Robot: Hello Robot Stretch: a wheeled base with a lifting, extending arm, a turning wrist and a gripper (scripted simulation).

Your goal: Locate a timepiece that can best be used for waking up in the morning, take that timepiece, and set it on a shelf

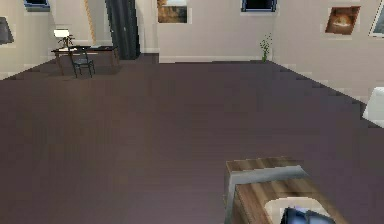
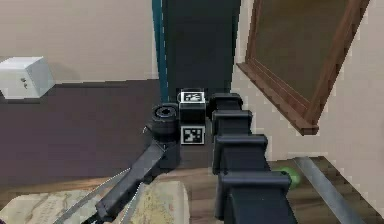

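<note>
Nearest, over the wooden counter (image 1: 262, 188), a small dark blob (image 1: 293, 214) — the gripper — near papers (image 2: 165, 205), holding something or nothing: impossible to tell.

You see a dark purple-brown floor (image 1: 150, 130), cream walls (image 1: 215, 35), a black desk (image 1: 75, 48) and a streaky brown wooden top (image 1: 265, 166); side on, a white box (image 2: 25, 77), black gripper (image 2: 115, 195) and black-marked white squares (image 2: 191, 98).
</note>
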